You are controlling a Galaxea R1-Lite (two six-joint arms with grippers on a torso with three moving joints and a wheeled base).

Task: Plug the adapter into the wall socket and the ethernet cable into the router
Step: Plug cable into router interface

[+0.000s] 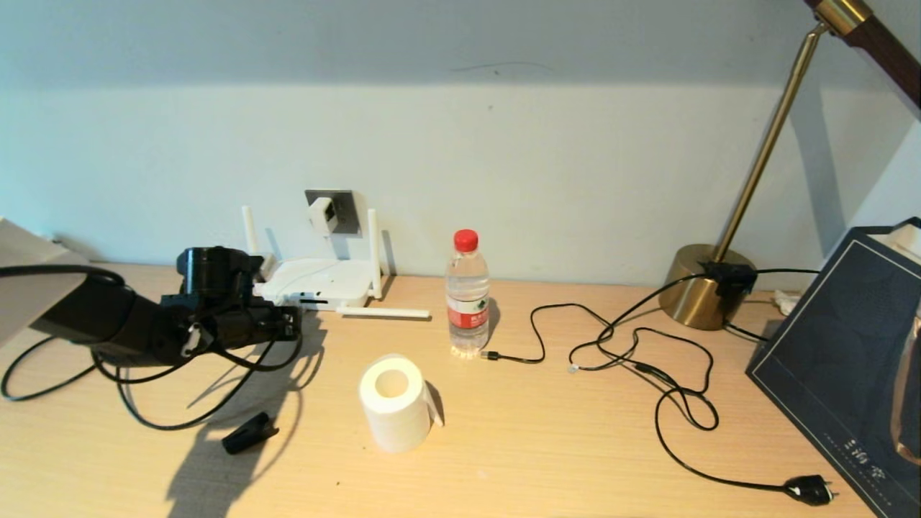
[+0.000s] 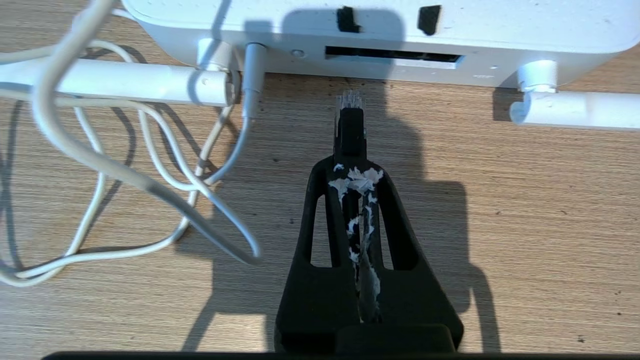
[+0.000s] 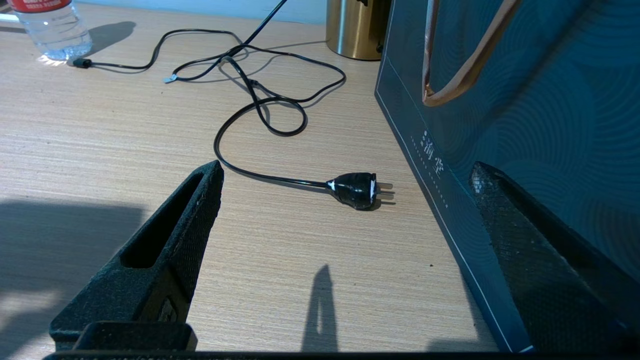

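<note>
Left hand (image 2: 350,150) is positioned low over the counter (image 1: 547,446) at the left, directly in front of the router (image 1: 320,282), with its fingers (image 2: 325,210) pressed together on the plug end of the ethernet cable (image 2: 350,125). The clear plug tip projects beyond the fingertips and points at the dark port slot (image 2: 392,54) on the router's near edge; it is close to the slot but not inserted. The remaining black cable loops across the counter on the near left.

The router lies flat at the far left against the wall. Two antennas stand upright and two lie flat on the counter. A thin white cord (image 2: 150,185) coils beside the router and enters its near edge.

The adapter (image 1: 321,214) is seated on the wall socket (image 1: 338,210), above and behind the router.

Right hand (image 3: 345,260) rests at the near right with its fingers spread wide and empty, beside a dark blue bag (image 1: 849,360). A two-pin plug (image 3: 357,190) on a thin black cord lies ahead of it.

A water bottle (image 1: 468,295), a white paper roll (image 1: 396,403) and a brass lamp (image 1: 712,280) also stand on the counter.
</note>
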